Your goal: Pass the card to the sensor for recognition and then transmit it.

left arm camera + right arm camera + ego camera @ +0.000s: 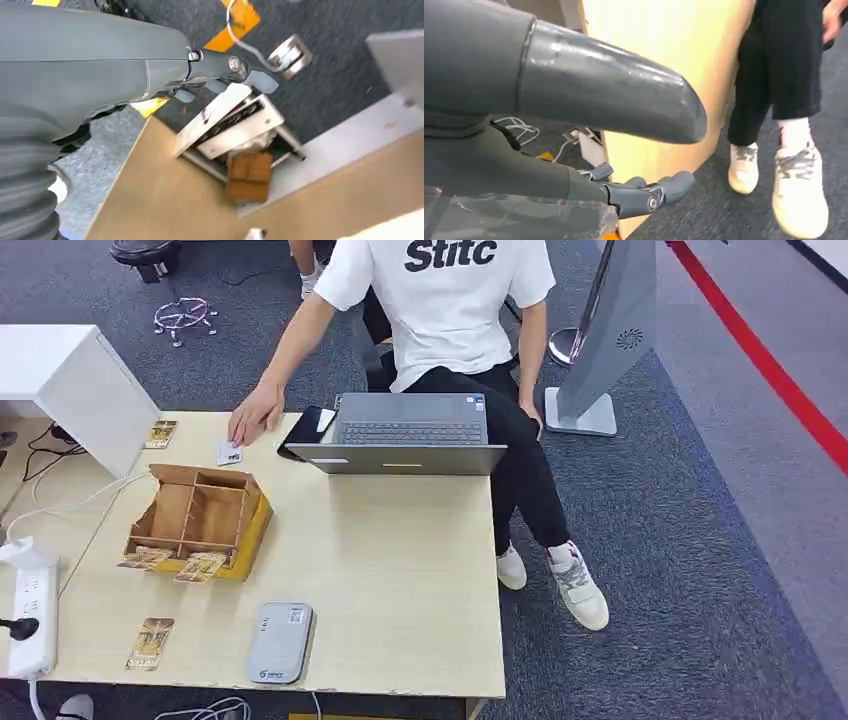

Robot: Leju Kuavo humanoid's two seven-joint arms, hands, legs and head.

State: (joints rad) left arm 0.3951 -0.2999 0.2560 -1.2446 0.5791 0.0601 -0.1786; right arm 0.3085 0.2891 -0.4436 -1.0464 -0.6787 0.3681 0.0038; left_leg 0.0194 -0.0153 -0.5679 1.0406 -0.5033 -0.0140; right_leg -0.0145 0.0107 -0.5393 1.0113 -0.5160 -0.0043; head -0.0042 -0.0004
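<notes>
1. the table [400,570] is pale wood and stands on dark grey carpet; its edge also runs through both wrist views.
2. a person [450,310] in a white shirt and dark trousers sits at the far side, one hand [255,418] reaching onto the tabletop, fingertips at a small white card [229,452].
3. an open grey laptop [408,435] sits at the far edge in front of the person, with a dark pouch [305,432] just beside it.
4. a cardboard box [198,518] with dividers stands left of centre; two picture cards [172,562] lean against its near side.
5. the grey sensor [280,642] lies flat near the front edge of the table.
6. another picture card [150,643] lies flat on the table to the left of the sensor, apart from it; one more [160,434] lies near the far left corner.
7. the left hand [220,75] hangs beside the table, below its top; its fingers [260,82] are loosely stretched and a little apart, holding and touching nothing.
8. the right hand [624,165] hangs by the table's right edge; thick thumb [614,95] well apart from the darker fingers [664,190], which are gently curled with nothing between them.
</notes>
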